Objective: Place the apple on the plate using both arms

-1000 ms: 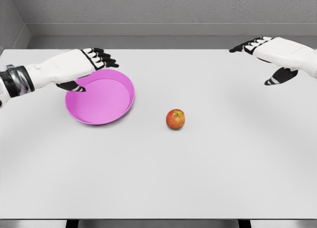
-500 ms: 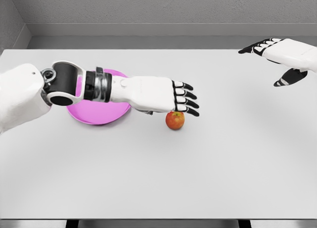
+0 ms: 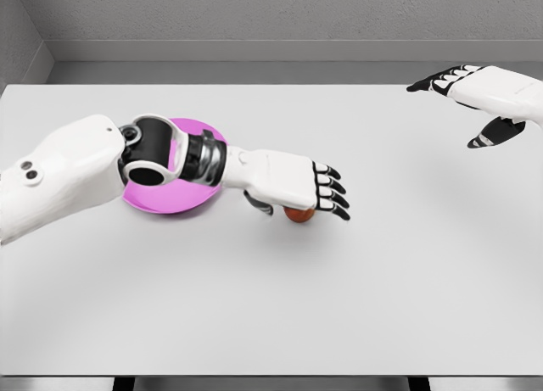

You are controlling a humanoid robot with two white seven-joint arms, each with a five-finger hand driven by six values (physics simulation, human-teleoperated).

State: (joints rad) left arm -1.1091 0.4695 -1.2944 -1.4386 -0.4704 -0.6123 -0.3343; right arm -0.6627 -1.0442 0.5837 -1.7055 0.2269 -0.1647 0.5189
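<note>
The apple (image 3: 299, 215) is mostly hidden right now, only a small reddish-orange sliver of it can be seen poking out under the left hand (image 3: 297, 186), sitting on the bench (image 3: 271, 289) just to the right of the plate (image 3: 161, 200). The left hand is laid right over the top of the apple with the palm down and the black-tipped fingers (image 3: 333, 192) stretched out past it, slightly curved. Whether the apple is actually gripped can't really be told from this angle; the thumb seems to be tucked down on the side nearest the plate, but the contact is hidden.

The plate is a pink shallow dish, and a big part of it is covered by the left forearm and elbow joint, which is stretched across it toward the apple. Nothing can be seen inside the part that shows.

The right hand (image 3: 471, 90) is held well away from the apple, far off to the right and up above the bench's back edge, fingers spread loosely and nothing held in it.

The bench itself is a plain, matte, light grey-white surface, evenly lit with soft shadows. Behind it a grey textured wall (image 3: 271, 13) is seen, with a pale ledge running along its base.
</note>
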